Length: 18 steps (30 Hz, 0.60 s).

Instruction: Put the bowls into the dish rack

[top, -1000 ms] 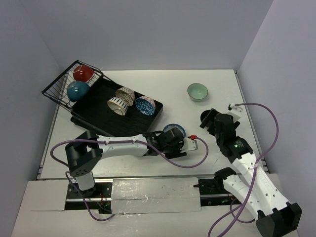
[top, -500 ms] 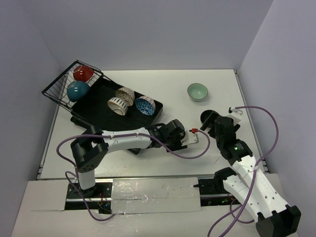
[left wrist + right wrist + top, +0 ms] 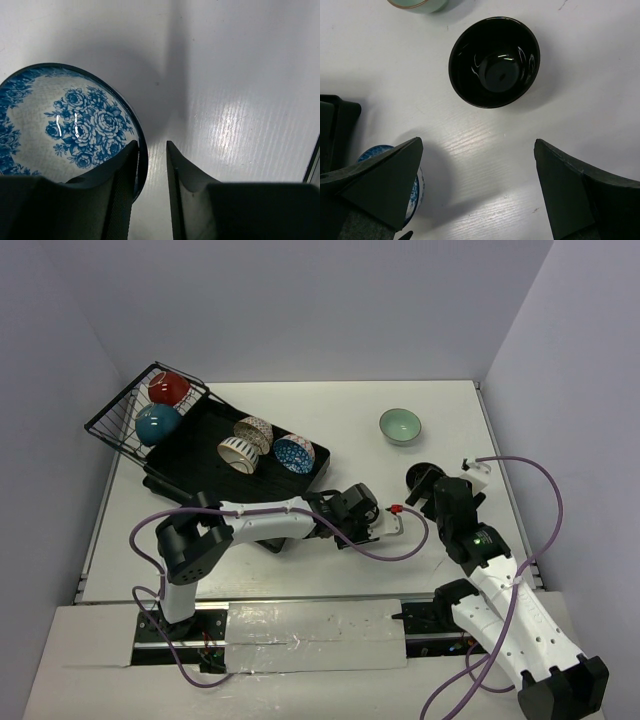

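Note:
A blue floral bowl (image 3: 75, 125) stands on the white table just off the dish rack's (image 3: 215, 470) near corner. My left gripper (image 3: 151, 144) straddles its rim: one finger sits inside against the rim, while the other stands outside with a strip of table showing between it and the rim. In the top view the left wrist (image 3: 355, 510) hides this bowl. My right gripper (image 3: 477, 145) is wide open and holds nothing, just short of a dark glossy bowl (image 3: 495, 62). A mint green bowl (image 3: 400, 425) sits farther back.
The wire basket (image 3: 115, 425) holds a red bowl (image 3: 168, 388) and a teal bowl (image 3: 158, 423). On the tray stand a lattice bowl (image 3: 256, 429), a striped bowl (image 3: 237, 452) and a blue speckled bowl (image 3: 294, 452). Purple cables trail from both arms.
My left gripper has slid over the blue floral bowl, now covering it from above, and its jaws have narrowed around the rim. My right arm has sunk slightly, uncovering more of the dark bowl.

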Motion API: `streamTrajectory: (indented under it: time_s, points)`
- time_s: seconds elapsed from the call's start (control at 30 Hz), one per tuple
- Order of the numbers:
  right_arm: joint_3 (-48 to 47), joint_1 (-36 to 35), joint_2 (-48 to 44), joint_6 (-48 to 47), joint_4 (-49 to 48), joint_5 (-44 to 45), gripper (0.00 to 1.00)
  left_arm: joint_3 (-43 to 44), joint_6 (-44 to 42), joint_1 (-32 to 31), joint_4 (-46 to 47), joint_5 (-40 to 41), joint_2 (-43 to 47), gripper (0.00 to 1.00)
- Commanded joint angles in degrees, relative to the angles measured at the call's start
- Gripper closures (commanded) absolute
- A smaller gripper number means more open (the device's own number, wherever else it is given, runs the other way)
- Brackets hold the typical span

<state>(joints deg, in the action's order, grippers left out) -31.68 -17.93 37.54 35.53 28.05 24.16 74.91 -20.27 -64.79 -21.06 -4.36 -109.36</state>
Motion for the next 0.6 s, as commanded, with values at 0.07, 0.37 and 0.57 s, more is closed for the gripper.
streamTrajectory:
  time_s: [0.07, 0.37, 0.57]
  points:
    - [0.0, 0.5, 0.0, -0.1, -2.5, 0.2, 0.00, 2.8, -0.5, 0.2, 0.2, -2.2, 0.2, 0.68]
    - [0.4, 0.6, 0.2, -0.2, -2.7, -0.2, 0.00, 3.3, -0.6, 0.2, -0.6, -1.5, -0.1, 0.78]
    - [0.5, 0.6, -0.3, -0.2, -2.7, -0.2, 0.00, 3.6, -0.6, 0.1, -0.6, -1.2, 0.2, 0.93]
